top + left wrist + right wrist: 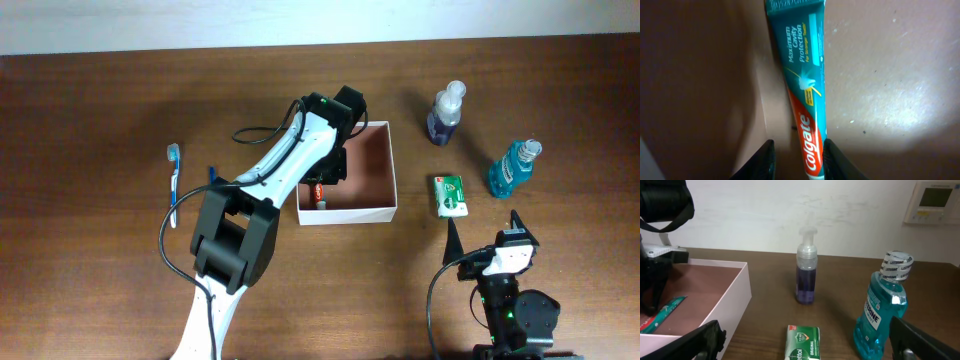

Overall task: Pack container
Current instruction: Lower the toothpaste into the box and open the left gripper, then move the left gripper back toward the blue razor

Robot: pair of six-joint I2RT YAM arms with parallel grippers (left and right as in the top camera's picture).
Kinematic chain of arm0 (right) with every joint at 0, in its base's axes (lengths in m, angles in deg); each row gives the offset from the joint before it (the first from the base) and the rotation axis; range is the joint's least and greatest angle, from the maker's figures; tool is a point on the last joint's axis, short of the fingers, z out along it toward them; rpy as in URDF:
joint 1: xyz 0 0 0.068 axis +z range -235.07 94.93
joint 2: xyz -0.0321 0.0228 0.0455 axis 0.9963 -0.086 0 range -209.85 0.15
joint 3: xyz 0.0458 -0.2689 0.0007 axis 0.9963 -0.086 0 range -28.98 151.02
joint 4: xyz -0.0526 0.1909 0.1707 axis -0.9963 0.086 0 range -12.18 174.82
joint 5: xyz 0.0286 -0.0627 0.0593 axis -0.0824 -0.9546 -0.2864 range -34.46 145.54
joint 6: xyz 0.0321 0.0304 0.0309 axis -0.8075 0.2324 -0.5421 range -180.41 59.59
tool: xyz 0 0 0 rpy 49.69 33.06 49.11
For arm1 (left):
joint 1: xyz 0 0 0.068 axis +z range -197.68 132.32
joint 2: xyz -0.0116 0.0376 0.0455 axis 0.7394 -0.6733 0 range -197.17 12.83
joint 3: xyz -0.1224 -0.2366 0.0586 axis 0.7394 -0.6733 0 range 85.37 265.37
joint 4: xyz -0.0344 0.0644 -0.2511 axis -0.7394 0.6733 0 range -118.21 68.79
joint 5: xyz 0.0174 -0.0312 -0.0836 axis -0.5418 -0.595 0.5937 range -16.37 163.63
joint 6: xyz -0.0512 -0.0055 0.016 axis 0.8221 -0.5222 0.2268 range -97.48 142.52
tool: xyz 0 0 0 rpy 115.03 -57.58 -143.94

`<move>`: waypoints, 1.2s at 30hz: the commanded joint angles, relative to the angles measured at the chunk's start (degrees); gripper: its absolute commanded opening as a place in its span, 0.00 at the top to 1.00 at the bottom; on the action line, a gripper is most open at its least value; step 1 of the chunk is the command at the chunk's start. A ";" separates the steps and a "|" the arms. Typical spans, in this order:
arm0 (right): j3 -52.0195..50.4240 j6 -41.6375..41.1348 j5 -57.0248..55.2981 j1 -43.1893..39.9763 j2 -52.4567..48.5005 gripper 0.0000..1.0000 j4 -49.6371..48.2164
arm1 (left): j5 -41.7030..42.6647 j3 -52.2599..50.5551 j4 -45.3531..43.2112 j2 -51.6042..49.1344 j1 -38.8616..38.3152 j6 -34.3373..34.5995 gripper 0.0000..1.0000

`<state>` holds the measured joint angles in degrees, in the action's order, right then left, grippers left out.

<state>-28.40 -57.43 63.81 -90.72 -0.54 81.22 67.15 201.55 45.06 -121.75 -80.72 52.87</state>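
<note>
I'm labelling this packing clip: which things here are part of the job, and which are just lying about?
In the job: container, toothpaste tube lying in it, left gripper over the tube.
Lying about on the table, untouched: toothbrush, pump bottle, mouthwash bottle, soap box; possibly packed later.

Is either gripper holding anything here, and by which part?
Nothing looks gripped. The left gripper straddles the Colgate end of the toothpaste tube inside the container, with a gap beside one finger. The right gripper is open and empty.

Two bottles [447, 112] [513, 168]; one toothbrush [174, 185], toothpaste tube [802, 75], soap box [451, 194], container [350, 214]
</note>
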 commanded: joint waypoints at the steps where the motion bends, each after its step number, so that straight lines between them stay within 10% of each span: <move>1: -0.26 -0.22 0.15 -0.44 0.48 0.02 0.31 | -0.90 2.64 1.62 -0.72 -0.04 -1.79 0.68; 13: -0.26 -0.22 0.15 -0.44 0.48 0.02 0.31 | -0.90 27.85 17.42 -0.72 -0.02 -4.76 0.60; 17: -0.26 -0.22 0.15 -0.44 0.48 0.02 0.31 | -1.81 38.82 23.45 -0.70 0.96 -7.85 0.31; 18: -0.26 -0.24 0.15 -0.44 0.48 0.02 0.31 | -0.94 39.87 23.45 -0.09 1.44 -10.84 0.02; 36: -0.26 -0.22 0.15 -0.44 0.48 0.02 0.31 | 3.85 24.94 23.45 8.98 26.47 -17.25 0.01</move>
<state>-28.40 -57.41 63.81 -90.72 -0.54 81.24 69.66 231.13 68.21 -115.65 -56.96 37.44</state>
